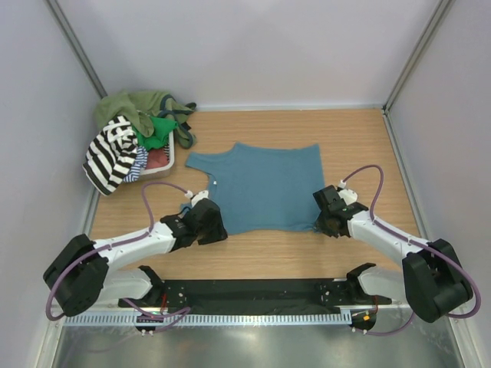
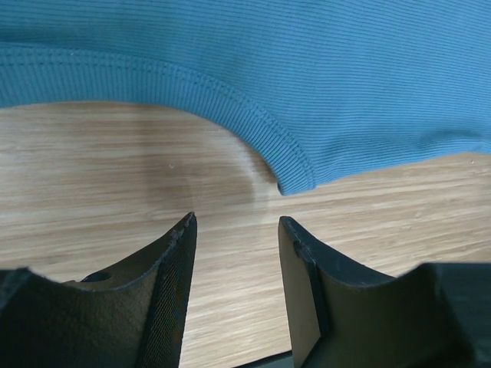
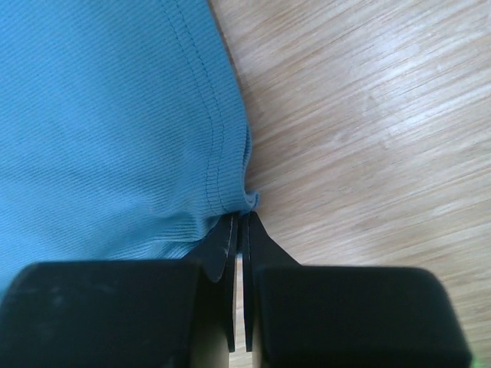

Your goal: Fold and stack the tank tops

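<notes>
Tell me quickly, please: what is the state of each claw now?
Left claw: open, holding nothing, just short of the teal-blue ribbed cloth tank top.
Right claw: closed on that top's hem corner.

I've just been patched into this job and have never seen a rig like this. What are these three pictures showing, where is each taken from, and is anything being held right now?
Two robot arms are bolted at the near edge of a wooden table, and each ends in a two-finger pincer. The wide picture looks down from above and behind them. The two close-ups come from a camera on each wrist. A teal top lies spread flat on the table, and a heap of other tops sits in the far left corner. The left pincer is open and empty, with a corner of the teal top just ahead of it. The right pincer is shut, and it seems to be pinching the top's hem at a corner.
</notes>
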`<state>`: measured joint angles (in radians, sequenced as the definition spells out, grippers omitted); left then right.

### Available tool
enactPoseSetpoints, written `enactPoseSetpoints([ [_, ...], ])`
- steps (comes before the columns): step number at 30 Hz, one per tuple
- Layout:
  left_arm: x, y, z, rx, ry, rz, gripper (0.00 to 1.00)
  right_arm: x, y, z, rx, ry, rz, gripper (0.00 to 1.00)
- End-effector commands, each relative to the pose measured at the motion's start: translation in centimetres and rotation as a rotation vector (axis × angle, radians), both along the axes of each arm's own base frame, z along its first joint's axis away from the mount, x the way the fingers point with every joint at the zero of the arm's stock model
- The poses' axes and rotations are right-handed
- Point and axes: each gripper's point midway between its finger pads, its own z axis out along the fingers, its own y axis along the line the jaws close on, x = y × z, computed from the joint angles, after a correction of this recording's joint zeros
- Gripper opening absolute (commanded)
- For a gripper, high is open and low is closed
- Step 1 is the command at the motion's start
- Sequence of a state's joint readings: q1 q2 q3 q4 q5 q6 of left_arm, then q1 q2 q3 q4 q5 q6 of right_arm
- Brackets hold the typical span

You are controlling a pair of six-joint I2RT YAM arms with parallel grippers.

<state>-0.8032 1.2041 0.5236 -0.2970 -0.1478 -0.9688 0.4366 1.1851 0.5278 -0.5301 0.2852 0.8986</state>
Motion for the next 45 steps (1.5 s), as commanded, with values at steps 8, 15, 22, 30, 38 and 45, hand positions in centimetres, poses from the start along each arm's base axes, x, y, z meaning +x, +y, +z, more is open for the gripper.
enactPoseSetpoints([
  [8,2.3,-3.2,2.0,-0.087,-0.074,-0.018,0.48,-0.8,0.3,-1.2,0.015,0.032,0.012,0.01],
  [15,2.9,-3.7,0.8,-0.034,-0.053,-0.024,0.48,-0.7,0.4,-0.9,0.025,0.025,0.012,0.01],
  [22,2.8,-4.3,-0.8,0.007,-0.031,-0.035,0.39,-0.9,0.0,-0.2,0.01,0.017,0.005,0.01],
  [30,2.5,-3.8,-1.2,0.049,-0.019,-0.047,0.0,-1.0,-0.6,1.5,-0.006,-0.003,-0.004,0.01],
  [38,1.0,-2.8,1.8,0.054,-0.01,-0.095,0.0,-1.8,-1.6,3.4,-0.05,0.011,-0.011,0.01],
  [45,1.4,-2.5,3.8,0.061,-0.044,-0.093,0.0,-1.2,-1.1,4.9,-0.025,-0.03,0.008,0.01],
])
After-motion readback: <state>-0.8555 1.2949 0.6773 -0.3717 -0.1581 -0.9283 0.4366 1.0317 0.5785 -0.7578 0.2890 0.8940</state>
